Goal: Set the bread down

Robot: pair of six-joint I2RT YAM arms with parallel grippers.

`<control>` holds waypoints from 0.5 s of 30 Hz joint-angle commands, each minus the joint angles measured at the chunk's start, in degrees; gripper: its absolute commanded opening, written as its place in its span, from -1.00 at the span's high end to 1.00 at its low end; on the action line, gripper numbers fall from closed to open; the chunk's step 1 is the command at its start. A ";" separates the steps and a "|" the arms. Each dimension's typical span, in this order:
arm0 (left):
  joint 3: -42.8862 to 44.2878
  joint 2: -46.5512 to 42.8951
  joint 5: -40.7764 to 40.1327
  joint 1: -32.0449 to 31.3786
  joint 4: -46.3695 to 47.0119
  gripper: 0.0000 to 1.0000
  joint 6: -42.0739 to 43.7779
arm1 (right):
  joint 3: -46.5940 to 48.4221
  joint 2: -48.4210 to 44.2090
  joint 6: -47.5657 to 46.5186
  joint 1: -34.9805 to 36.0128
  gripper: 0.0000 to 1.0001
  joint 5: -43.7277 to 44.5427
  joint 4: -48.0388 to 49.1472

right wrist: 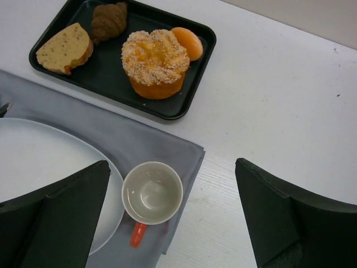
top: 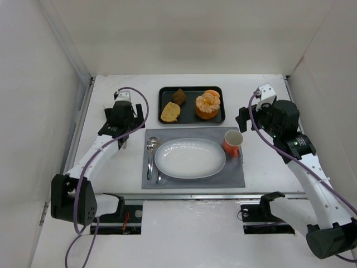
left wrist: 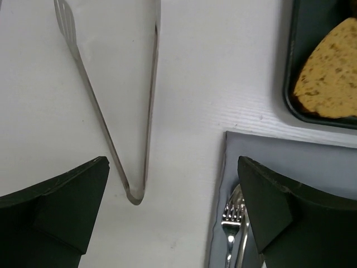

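Note:
The bread (top: 207, 105) is a round orange-golden bun with a pale ridged top. It sits at the right of the black tray (top: 191, 89) and also shows in the right wrist view (right wrist: 154, 63). My left gripper (top: 124, 134) is open and empty over the table left of the tray; in its wrist view (left wrist: 173, 223) it hangs between metal tongs (left wrist: 66, 17) and the mat's edge. My right gripper (top: 244, 120) is open and empty, right of the tray and above the orange cup (right wrist: 152, 194), well short of the bread.
The tray also holds a yellow-tan wedge slice (top: 170, 112), a brown pastry (top: 179, 96) and a small orange ball (top: 212, 94). A white oval plate (top: 189, 158), a fork and spoon (top: 151, 156) and the cup (top: 233, 142) lie on a grey mat (top: 234, 178). White walls enclose the table.

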 commanded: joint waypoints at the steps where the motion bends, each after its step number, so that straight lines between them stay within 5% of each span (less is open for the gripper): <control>1: 1.27 1.11 -4.35 0.57 -1.76 -1.00 -0.87 | 2.76 -1.51 -0.75 -0.18 -0.98 1.12 1.01; 15: 1.79 10.42 -0.57 9.45 -3.43 -0.89 -4.13 | 2.76 -4.58 -0.75 -0.18 -0.98 1.12 -0.14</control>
